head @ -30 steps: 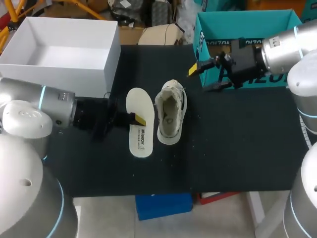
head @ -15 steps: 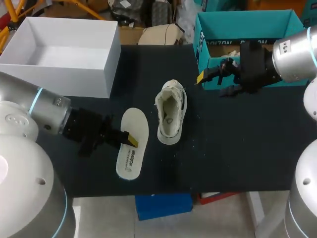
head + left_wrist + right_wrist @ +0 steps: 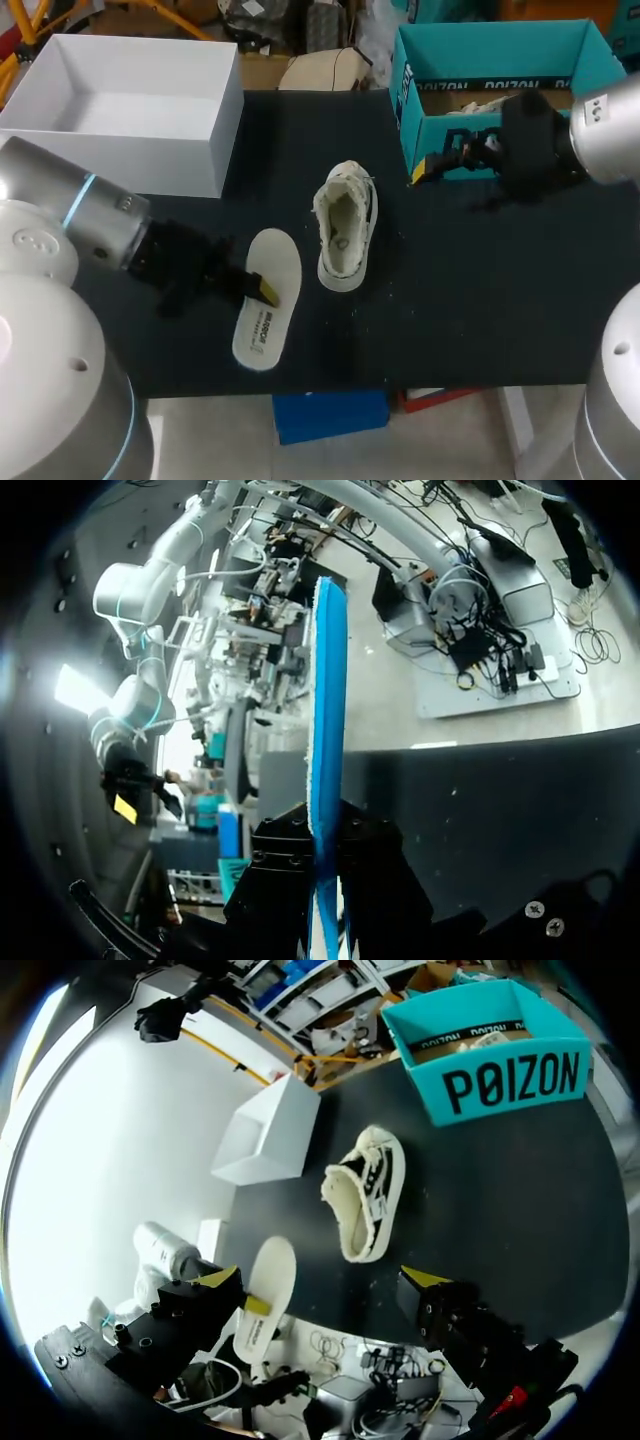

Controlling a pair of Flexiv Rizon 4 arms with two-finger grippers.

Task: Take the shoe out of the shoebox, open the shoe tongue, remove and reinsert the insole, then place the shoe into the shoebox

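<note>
— Item one, the left-hand tool?
— Left gripper (image 3: 262, 290): clamped on the insole (image 3: 267, 298), a finger on either face at its long edge (the left wrist view shows it edge-on, blue underside out).
— Where is the insole?
— Just beside the shoe (image 3: 345, 228) on the left arm's side, apart from it, pale face up. It hangs clear of the table (image 3: 480, 300).
— Item two?
— Right gripper (image 3: 322, 1280): fingers spread wide, holding nothing, touching nothing. It hangs over the table on the shoe's right-arm side, well apart from it.
— The shoe itself?
— Upright on its sole on the table, opening upward, outside any box.
— Containers?
— Teal shoebox (image 3: 405, 75), beyond the shoe toward the right arm. White box (image 3: 225, 120), beyond the shoe toward the left arm.
</note>
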